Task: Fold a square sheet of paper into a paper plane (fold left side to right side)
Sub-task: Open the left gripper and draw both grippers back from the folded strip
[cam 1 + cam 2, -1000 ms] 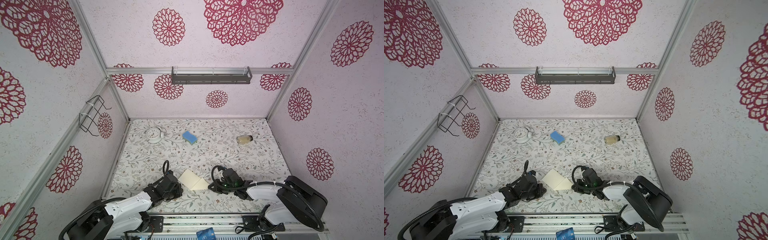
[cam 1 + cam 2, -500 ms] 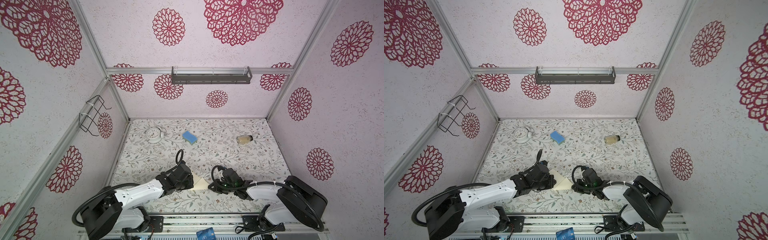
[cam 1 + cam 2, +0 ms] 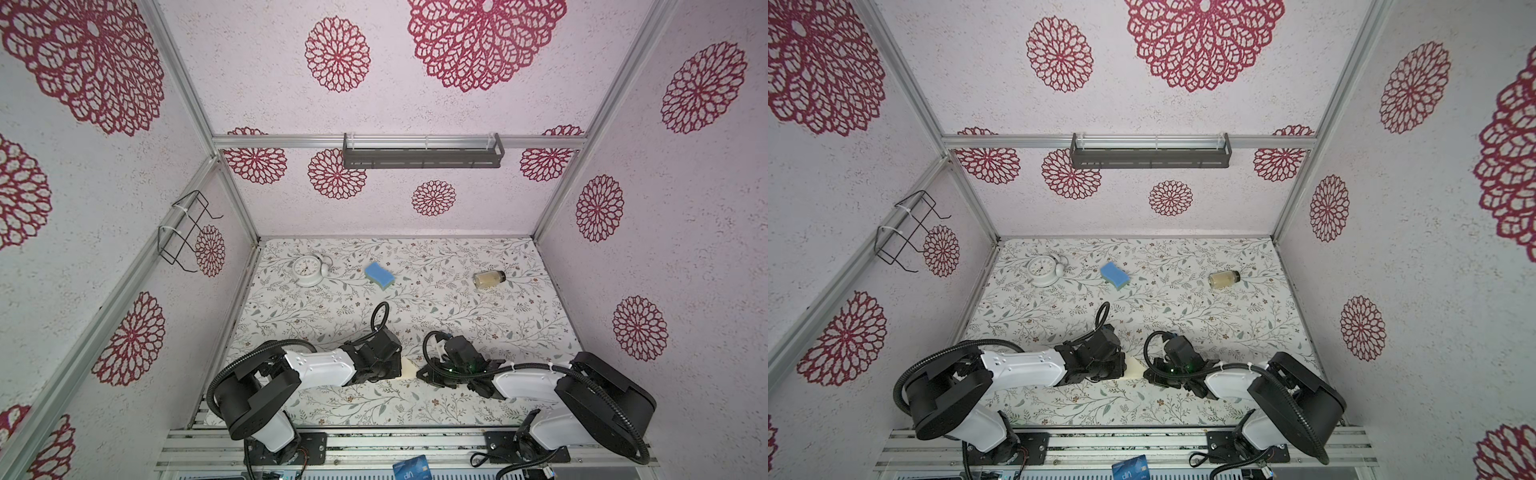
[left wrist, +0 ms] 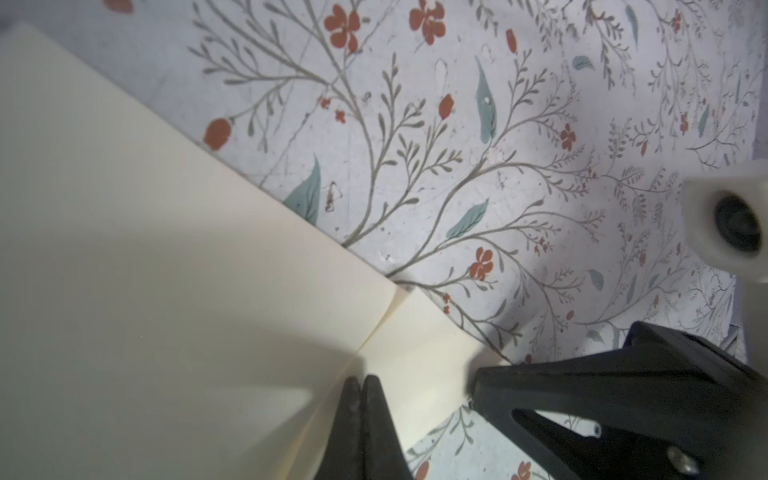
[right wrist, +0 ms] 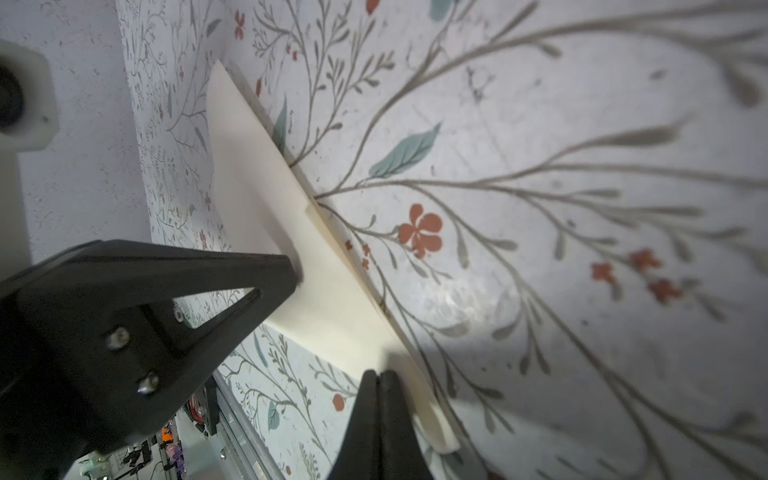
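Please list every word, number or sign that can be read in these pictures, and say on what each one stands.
"VIP", seen upside down: on the blue card, in both top views.
Numerals on the dial of the white clock: too small to read.
No other writing shows.

"VIP" — upside down on blue card (image 3: 410, 471).

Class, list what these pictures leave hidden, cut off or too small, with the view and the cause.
Square sheet of paper: both top views, mostly hidden under left gripper and right gripper.
Its outline: left wrist view, cut by frame edge.
Clock time: both top views, too small.
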`<move>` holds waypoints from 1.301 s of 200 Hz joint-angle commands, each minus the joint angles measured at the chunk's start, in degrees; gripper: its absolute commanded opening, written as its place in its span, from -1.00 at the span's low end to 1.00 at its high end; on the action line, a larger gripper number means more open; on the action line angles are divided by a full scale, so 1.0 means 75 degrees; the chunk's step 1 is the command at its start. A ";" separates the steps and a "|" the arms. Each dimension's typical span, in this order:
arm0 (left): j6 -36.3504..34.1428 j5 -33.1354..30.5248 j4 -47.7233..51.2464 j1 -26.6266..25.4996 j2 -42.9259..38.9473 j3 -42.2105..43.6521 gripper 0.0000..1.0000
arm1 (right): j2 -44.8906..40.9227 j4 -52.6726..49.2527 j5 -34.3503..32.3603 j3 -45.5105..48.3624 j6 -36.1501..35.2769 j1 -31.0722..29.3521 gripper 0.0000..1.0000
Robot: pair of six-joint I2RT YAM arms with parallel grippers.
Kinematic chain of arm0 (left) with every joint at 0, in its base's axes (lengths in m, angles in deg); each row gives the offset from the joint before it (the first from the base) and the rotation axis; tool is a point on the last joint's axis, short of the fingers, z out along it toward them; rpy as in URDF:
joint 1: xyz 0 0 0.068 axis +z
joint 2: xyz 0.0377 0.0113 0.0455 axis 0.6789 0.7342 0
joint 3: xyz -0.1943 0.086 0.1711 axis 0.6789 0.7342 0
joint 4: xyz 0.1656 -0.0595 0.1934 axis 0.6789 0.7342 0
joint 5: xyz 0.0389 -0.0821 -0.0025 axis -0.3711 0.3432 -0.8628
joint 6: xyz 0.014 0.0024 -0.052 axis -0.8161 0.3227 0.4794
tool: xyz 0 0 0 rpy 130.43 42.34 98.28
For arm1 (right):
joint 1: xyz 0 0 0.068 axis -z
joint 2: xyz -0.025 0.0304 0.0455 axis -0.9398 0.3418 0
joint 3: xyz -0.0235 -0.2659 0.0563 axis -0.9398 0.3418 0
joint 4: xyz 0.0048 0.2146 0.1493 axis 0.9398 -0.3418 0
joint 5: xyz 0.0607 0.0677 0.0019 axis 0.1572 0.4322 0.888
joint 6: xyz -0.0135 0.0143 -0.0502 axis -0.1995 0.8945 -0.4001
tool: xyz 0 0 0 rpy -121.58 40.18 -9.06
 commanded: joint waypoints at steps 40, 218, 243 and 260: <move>-0.0044 -0.0082 -0.0266 -0.0113 0.0635 0.0052 -1.00 | -0.1359 -0.1729 -0.0237 0.0281 -0.0147 0.0342 -1.00; -0.0136 -0.0301 -0.0354 0.0376 -0.1294 0.0062 -0.75 | -0.0438 -0.3020 -0.0058 -0.1042 -0.2097 0.2112 -1.00; 0.0492 -0.0572 -0.0527 0.0352 -0.2231 0.0911 -0.51 | -0.0285 -0.2805 0.0035 -0.0911 -0.2047 0.2112 -1.00; 0.0723 -0.0600 -0.0657 0.0308 -0.2688 0.1312 -0.32 | -0.0220 -0.2615 0.0131 -0.0800 -0.1952 0.2112 -1.00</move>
